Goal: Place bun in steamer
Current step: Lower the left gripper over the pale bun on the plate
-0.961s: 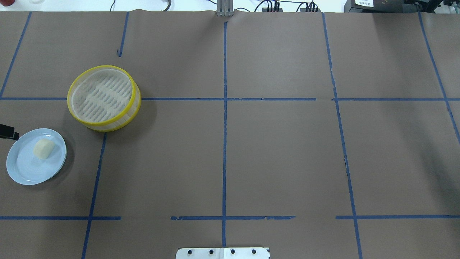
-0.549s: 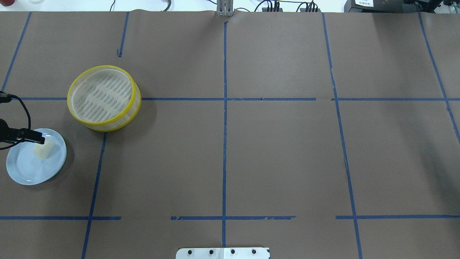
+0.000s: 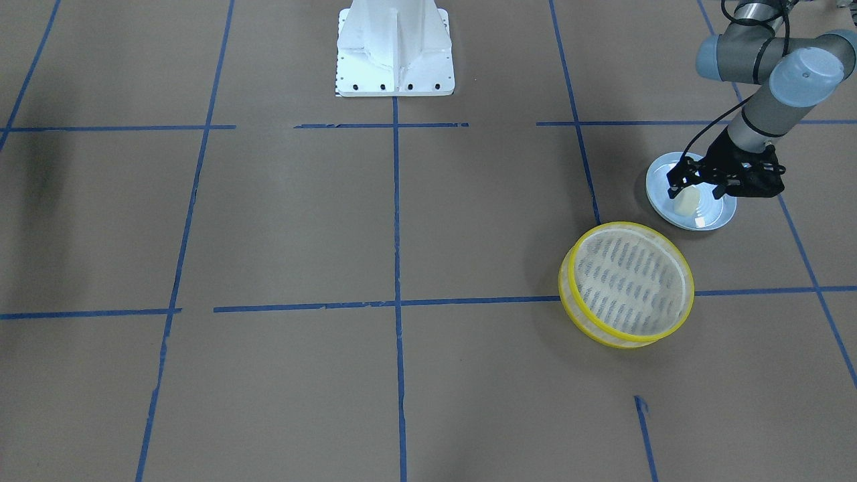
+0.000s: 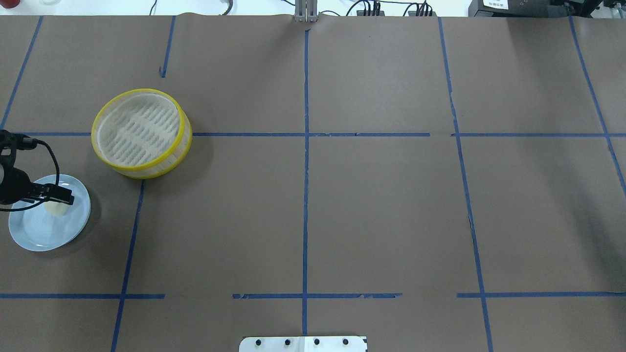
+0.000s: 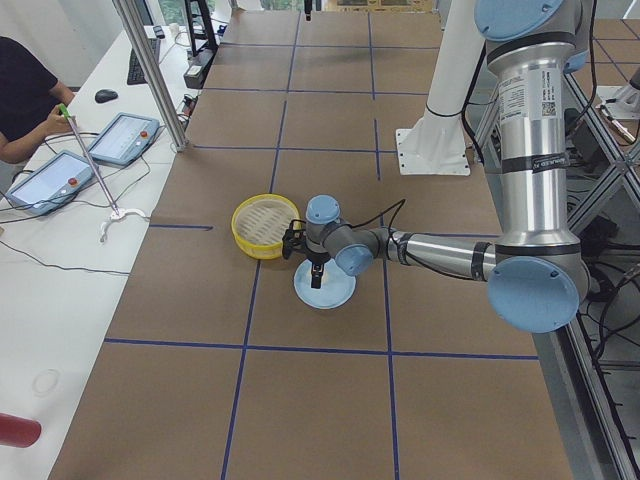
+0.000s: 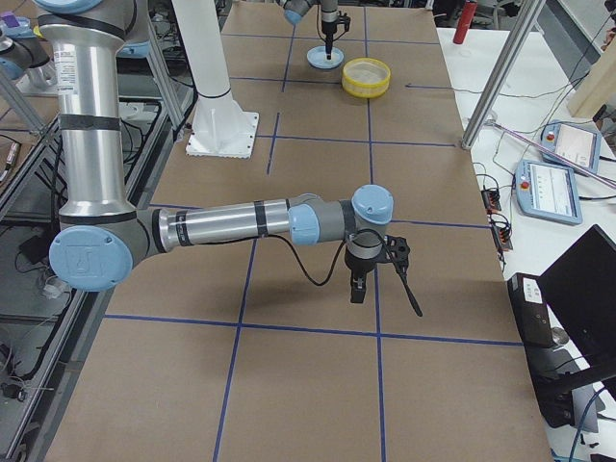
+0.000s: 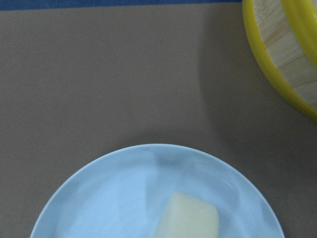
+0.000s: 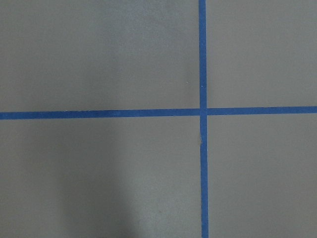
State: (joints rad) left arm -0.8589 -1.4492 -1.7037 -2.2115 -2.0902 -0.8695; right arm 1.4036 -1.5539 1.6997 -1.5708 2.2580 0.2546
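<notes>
The bun (image 3: pixel 687 201) is a small cream-white lump on a pale blue plate (image 3: pixel 722 215). It also shows in the overhead view (image 4: pixel 55 209) and at the bottom of the left wrist view (image 7: pixel 188 219). My left gripper (image 3: pixel 694 190) hangs just above the bun, open, with a finger on either side of it; in the overhead view the gripper (image 4: pixel 59 198) covers part of the bun. The steamer (image 4: pixel 141 132), a yellow-rimmed basket with a slatted floor, stands empty beside the plate (image 4: pixel 29 234). My right gripper (image 6: pixel 359 289) shows only in the exterior right view, low over bare table; I cannot tell its state.
The table is brown paper with blue tape lines (image 4: pixel 305 146). The robot's white base (image 3: pixel 395 50) stands at the table's near-robot edge. An operator (image 5: pixel 25 95) with tablets sits beyond the far side. The steamer's rim (image 7: pixel 285 64) shows top right in the left wrist view.
My left gripper has come in from the overhead view's left edge and moved right, over the plate and onto the bun. The bun, plate and steamer have not moved.
</notes>
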